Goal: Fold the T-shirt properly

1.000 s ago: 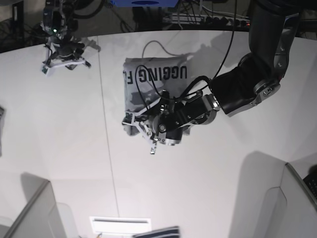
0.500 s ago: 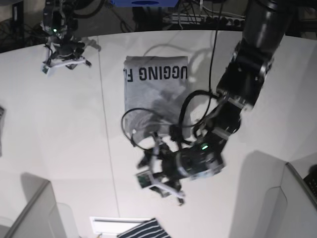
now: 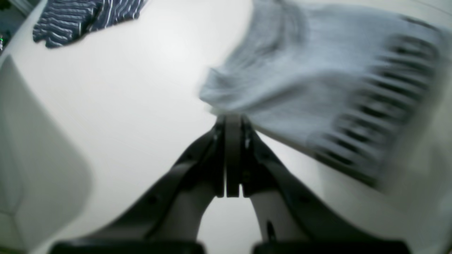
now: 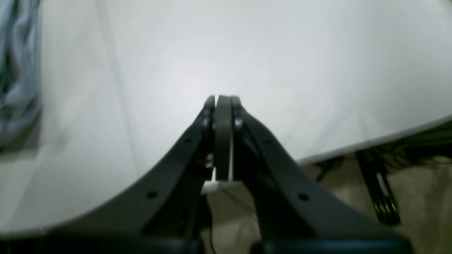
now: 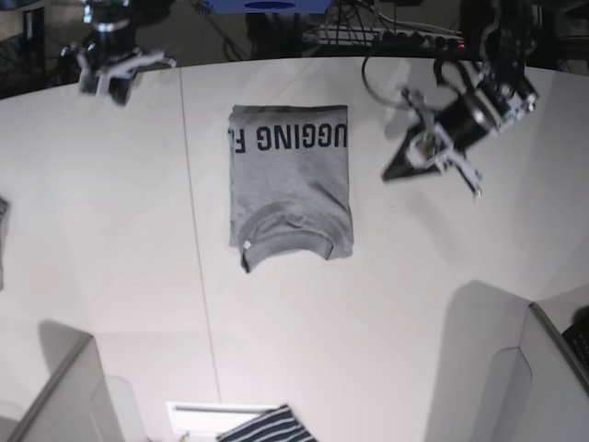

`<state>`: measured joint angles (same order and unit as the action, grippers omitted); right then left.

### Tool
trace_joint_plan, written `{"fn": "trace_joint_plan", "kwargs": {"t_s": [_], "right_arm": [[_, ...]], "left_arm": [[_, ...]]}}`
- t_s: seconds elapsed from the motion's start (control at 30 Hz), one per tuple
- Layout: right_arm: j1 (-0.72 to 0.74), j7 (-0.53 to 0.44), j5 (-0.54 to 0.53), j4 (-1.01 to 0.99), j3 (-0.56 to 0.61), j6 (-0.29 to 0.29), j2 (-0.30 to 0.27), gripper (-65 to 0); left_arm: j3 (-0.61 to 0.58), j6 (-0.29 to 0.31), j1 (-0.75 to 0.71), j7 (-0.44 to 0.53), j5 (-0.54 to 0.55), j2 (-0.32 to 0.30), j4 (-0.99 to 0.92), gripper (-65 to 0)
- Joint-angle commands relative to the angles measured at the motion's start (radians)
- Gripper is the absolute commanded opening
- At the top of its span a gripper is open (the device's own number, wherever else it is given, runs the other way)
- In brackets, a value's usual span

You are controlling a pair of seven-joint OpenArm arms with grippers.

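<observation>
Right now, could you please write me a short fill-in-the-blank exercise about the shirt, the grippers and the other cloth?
1. The T-shirt lies folded on the ____.
2. The lettering on it is ____ in colour.
3. The left gripper and right gripper both have their jaws ____.
4. The cloth at the table's near edge is ____ in pattern.

Missing words: table; black; shut; striped

Soft cloth on a smooth tabletop

We see the T-shirt [image 5: 291, 180] as matt heather-grey knit cloth, the tabletop [image 5: 110, 230] smooth, faintly sheened white, and both grippers' jaws matt black plastic.
</observation>
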<state>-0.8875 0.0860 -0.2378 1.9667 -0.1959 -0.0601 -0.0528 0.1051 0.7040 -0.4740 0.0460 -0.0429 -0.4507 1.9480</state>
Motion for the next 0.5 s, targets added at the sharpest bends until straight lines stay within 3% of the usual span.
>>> {"fn": "trace_joint_plan", "kwargs": {"t_s": [0.0, 0.17, 0.33, 0.47], "right_arm": [[-0.046, -0.048, 0.022, 0.023, -0.009, -0.011, 0.000, -65.0], [-0.220, -0.068, 0.028, 0.020, 0.005, -0.011, 0.028, -65.0], [-0.341, 0.148, 0.028, -0.017, 0.095, -0.014, 0.032, -65.0], [-0.233, 0.278, 0.028, -0.206, 0.229, -0.014, -0.002, -65.0]], "left_arm": [[0.021, -0.006, -0.065, 0.087, 0.007, -0.003, 0.008, -65.0], [0.068, -0.006, -0.342, 0.283, -0.067, 0.002, -0.051, -65.0], [0.052, -0.006, -0.538, 0.312, -0.105, 0.003, -0.143, -65.0], [-0.052, -0.006, -0.575, 0.311, -0.104, 0.002, -0.342, -65.0]]}}
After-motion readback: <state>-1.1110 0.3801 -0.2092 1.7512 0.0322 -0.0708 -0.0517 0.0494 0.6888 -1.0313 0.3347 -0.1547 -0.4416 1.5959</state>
